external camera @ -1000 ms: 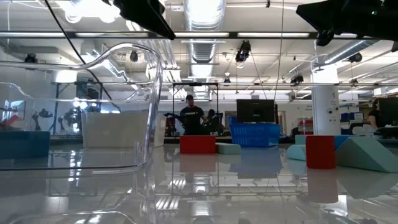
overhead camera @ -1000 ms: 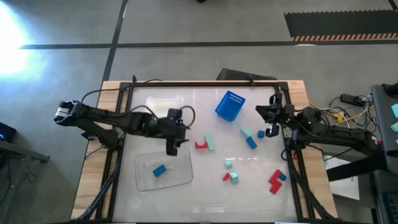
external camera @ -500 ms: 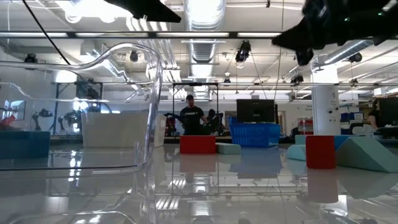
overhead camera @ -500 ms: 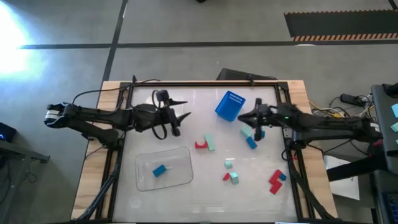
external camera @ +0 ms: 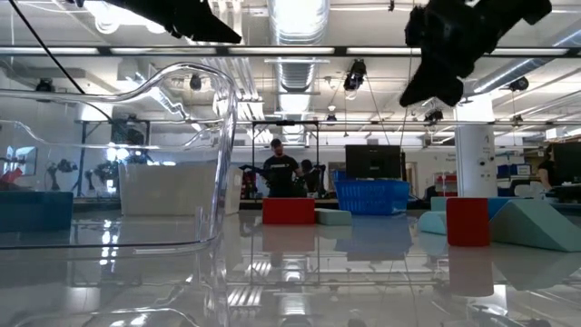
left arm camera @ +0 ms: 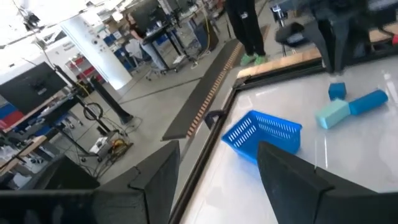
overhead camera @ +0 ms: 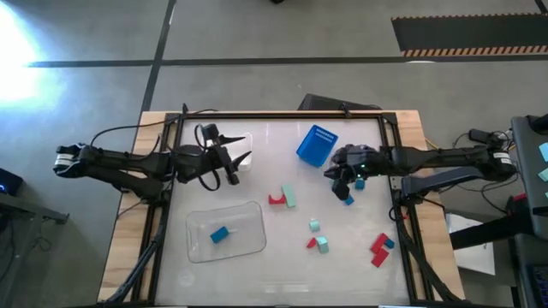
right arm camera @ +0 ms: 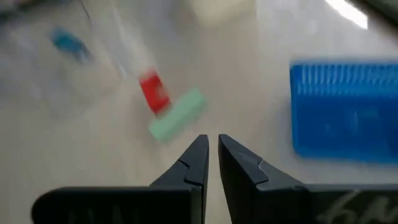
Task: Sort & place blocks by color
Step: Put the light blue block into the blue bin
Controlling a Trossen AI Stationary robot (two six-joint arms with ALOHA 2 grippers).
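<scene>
Right gripper [overhead camera: 342, 174] is hanging over the table's right half, just beside the blue basket [overhead camera: 316, 145], fingers pinched nearly together and carrying nothing; the right wrist view shows the narrow slit between the two tips.

A blue block [overhead camera: 346, 196] and a teal block [overhead camera: 359, 183] are lying close under and beside that gripper, partly hidden by it.

Left gripper [overhead camera: 229, 164] is sitting at the table's left rear, over the white tray [overhead camera: 244, 141], fingers half open, empty.

One blue block [overhead camera: 219, 234] is resting inside the clear tray [overhead camera: 248, 244] at front left, well apart from both grippers.

A red block [overhead camera: 276, 200] is touching a mint block [overhead camera: 288, 196] at mid-table, between the two grippers.

A small mint block [overhead camera: 314, 226] is lying alone further forward; a red and mint pair [overhead camera: 318, 244] is sitting just beyond it.

A red and blue cluster [overhead camera: 380, 248] is lying at front right, well apart from the right gripper.

A person [external camera: 280, 174] is standing in the room behind.
</scene>
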